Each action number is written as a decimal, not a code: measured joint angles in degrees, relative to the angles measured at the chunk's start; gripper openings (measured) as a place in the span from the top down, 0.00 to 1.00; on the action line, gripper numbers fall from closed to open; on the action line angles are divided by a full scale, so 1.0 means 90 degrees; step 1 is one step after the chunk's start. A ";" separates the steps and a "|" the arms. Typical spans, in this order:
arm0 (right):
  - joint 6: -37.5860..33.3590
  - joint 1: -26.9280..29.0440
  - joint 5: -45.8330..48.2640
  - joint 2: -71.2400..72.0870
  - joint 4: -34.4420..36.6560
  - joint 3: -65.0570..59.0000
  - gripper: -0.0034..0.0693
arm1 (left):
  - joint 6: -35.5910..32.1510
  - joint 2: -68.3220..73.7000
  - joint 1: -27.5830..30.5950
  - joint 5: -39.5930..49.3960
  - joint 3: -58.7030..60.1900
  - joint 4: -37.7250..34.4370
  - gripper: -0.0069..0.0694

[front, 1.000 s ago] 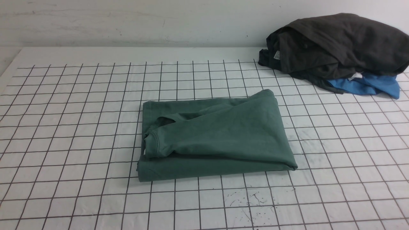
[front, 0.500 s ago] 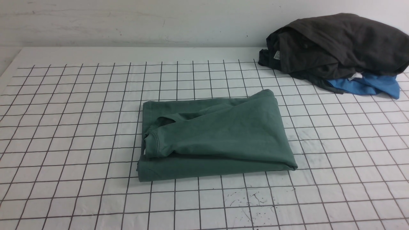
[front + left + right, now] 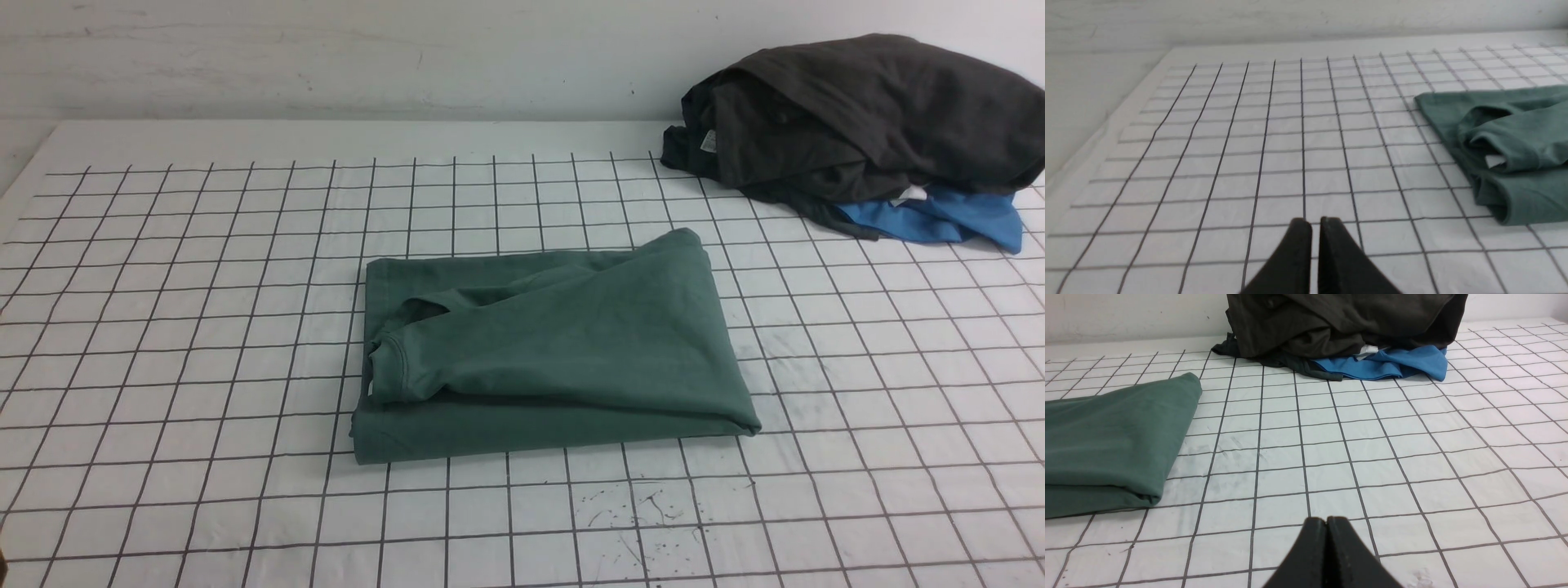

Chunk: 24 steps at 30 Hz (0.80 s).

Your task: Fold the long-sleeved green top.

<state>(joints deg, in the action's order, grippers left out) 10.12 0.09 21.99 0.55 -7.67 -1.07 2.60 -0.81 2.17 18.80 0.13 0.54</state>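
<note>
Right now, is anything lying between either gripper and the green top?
Nothing visible. Only bare gridded table separates the shut left gripper and shut right gripper from the green top.

A lab test bench: grid-marked white table (image 3: 204,327) against a bare wall (image 3: 326,57).

**Open cloth around both claws**

Ahead of the left claw (image 3: 1315,222) lies bare gridded table (image 3: 204,327); the folded top (image 3: 1506,163) sits off to its right. Ahead of the right claw (image 3: 1326,520), open grid runs to the dark pile (image 3: 1339,322) over a blue garment (image 3: 1392,363).
</note>
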 joint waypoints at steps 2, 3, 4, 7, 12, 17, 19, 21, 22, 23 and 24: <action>0.0000 0.0000 0.0000 0.0000 0.0000 0.0000 0.97 | 0.0000 0.0000 0.0061 -0.0119 0.0152 0.0001 0.89; 0.0000 0.0000 0.0000 0.0000 0.0000 0.0000 0.97 | 0.0000 0.0000 0.0061 -0.0122 0.0158 0.0001 0.89; 0.0000 0.0000 0.0000 0.0000 0.0000 0.0000 0.97 | 0.0000 0.0000 0.0061 -0.0104 0.0158 0.0001 0.89; 0.0000 0.0000 0.0000 0.0000 0.0000 0.0000 0.97 | -0.0006 0.0000 0.0061 0.0088 0.0158 -0.0021 0.89; 0.0000 0.0000 0.0000 0.0000 -0.0003 0.0000 0.97 | -0.0006 0.0000 0.0061 0.0124 0.0152 -0.0060 0.89; 0.0000 0.0000 0.0000 0.0000 -0.0003 0.0000 0.97 | -0.0006 0.0000 0.0061 0.0135 0.0152 -0.0060 0.89; 0.0000 0.0000 0.0000 0.0000 -0.0003 0.0000 0.97 | -0.0006 0.0000 0.0061 0.0135 0.0152 -0.0060 0.89; 0.0000 0.0000 0.0000 0.0000 -0.0003 0.0000 0.97 | -0.0006 0.0000 0.0061 0.0135 0.0152 -0.0060 0.89; 0.0000 0.0000 0.0000 0.0000 -0.0003 0.0000 0.97 | -0.0006 0.0000 0.0061 0.0135 0.0152 -0.0060 0.89; 0.0000 0.0000 0.0000 0.0000 -0.0003 0.0000 0.97 | -0.0006 0.0000 0.0061 0.0135 0.0152 -0.0060 0.89; 0.0000 0.0000 0.0000 0.0000 -0.0003 0.0000 0.97 | -0.0006 0.0000 0.0061 0.0135 0.0152 -0.0060 0.89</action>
<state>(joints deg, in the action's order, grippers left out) 10.12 0.09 21.99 0.55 -7.69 -1.07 2.54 -0.81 2.71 20.02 1.50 0.00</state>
